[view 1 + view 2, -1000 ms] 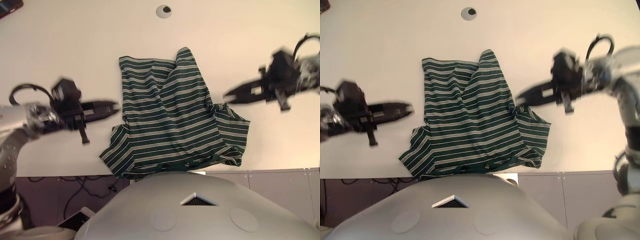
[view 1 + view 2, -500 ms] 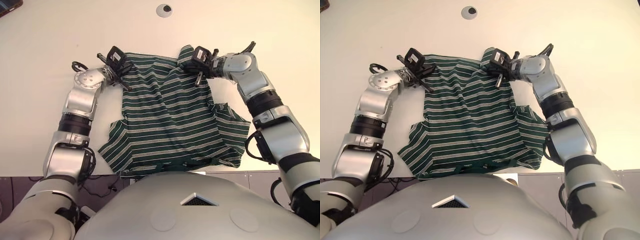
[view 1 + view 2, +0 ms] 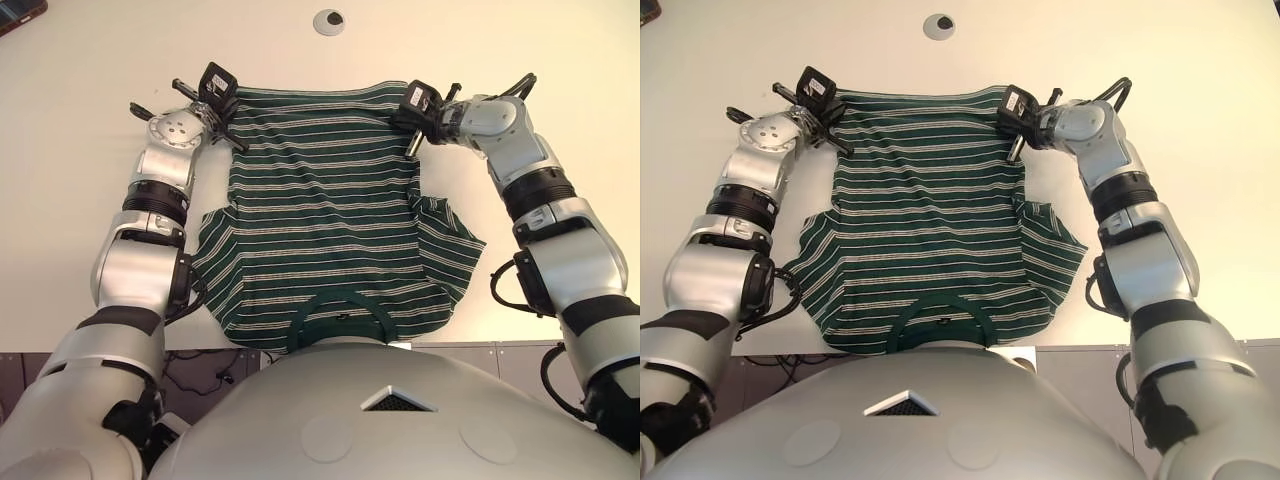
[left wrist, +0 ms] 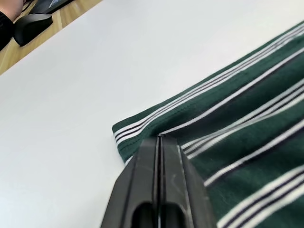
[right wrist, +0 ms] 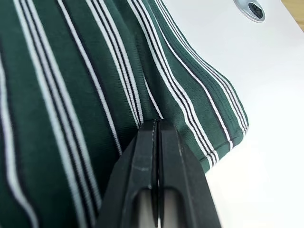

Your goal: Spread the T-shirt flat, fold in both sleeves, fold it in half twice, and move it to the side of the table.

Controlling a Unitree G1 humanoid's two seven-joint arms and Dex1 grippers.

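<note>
Both arms have swung in from wide of the shirt and grabbed it. Left tool is pinched shut on the hem corner on its side, right tool pinched shut on the other hem corner; cloth sits right at both tips in the wrist cams.

Half a sec back the right corner was doubled over twd the middle of the shirt. Now it's pulled out, and the hem runs approx straight between the two tools, just this side of the grommet. Body of the shirt lies much flatter on the counter, stripes mostly parallel. Collar sits at the end away from the grommet, at the counter's near edge.

My read: the spread step is mostly done but not finished. L sleeve is held in against the body; R sleeve splays out better, w/ some wrinkle. I'd want both sleeves laid out clean before folding them in. Risk if I tug more twd the grommet: the whole shirt slides instead of flattening, since nothing pins the collar end.
</note>
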